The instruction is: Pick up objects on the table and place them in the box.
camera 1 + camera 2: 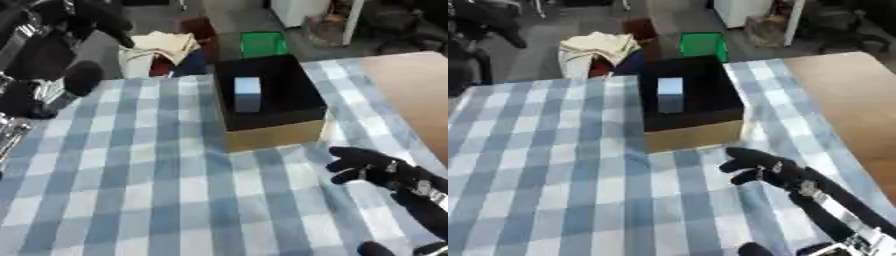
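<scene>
Left hand [35, 97] at upper left of frame, off the cloth edge, dark and blurred; can't tell if fingers are open or curled. Blue-white checked tablecloth [131, 190] fills the middle. Cardboard box [267, 100] with black inside at upper centre, grey-blue block [248, 93] standing in it. Right hand [754, 167] lower right, just below the box, fingers loosely spread, holding nothing.
</scene>
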`<action>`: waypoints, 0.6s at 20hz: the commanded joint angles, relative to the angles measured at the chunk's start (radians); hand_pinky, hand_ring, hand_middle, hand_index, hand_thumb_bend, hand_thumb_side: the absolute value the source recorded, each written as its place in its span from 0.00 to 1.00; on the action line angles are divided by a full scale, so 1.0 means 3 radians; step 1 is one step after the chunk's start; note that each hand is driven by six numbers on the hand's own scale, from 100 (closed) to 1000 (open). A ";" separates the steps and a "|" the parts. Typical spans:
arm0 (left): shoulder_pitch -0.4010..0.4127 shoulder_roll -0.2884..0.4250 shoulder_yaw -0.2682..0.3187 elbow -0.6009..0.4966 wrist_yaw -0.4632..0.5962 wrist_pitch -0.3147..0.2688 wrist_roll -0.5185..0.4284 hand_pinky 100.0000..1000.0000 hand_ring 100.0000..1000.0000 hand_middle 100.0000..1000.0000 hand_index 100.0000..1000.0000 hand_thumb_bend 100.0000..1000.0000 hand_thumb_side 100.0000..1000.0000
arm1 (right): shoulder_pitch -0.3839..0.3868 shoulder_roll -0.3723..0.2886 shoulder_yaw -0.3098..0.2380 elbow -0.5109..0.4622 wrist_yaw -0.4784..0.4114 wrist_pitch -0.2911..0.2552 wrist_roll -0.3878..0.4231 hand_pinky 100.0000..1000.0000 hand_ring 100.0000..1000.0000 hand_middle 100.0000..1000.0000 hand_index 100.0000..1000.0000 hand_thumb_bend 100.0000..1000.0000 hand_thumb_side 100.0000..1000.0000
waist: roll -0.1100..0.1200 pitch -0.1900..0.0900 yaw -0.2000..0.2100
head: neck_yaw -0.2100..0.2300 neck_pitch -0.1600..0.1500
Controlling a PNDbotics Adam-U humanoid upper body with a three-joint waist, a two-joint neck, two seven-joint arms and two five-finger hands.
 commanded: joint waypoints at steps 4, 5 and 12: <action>0.0328 -0.0298 0.0091 -0.0079 -0.0083 0.0001 -0.0214 1.00 0.60 0.63 0.70 0.28 0.60 | 0.0069 -0.0017 -0.0096 -0.0028 0.0045 0.0014 -0.0165 0.72 1.00 0.78 1.00 0.20 0.31 | -0.0056 -0.0068 0.0110 | 0.0007 0.0236; 0.0373 -0.0371 0.0089 -0.0079 -0.0110 0.0029 -0.0247 1.00 0.60 0.63 0.70 0.28 0.61 | 0.0087 -0.0008 -0.0110 -0.0018 0.0049 0.0022 -0.0199 0.72 1.00 0.77 1.00 0.20 0.31 | -0.0064 -0.0073 0.0141 | 0.0010 0.0276; 0.0535 -0.0794 0.0055 -0.0079 -0.0279 0.0137 -0.0482 1.00 0.60 0.63 0.69 0.24 0.66 | 0.0125 0.0037 -0.0142 0.0002 0.0047 0.0034 -0.0409 0.71 1.00 0.75 0.99 0.17 0.32 | -0.0124 -0.0056 0.0246 | -0.0012 0.0445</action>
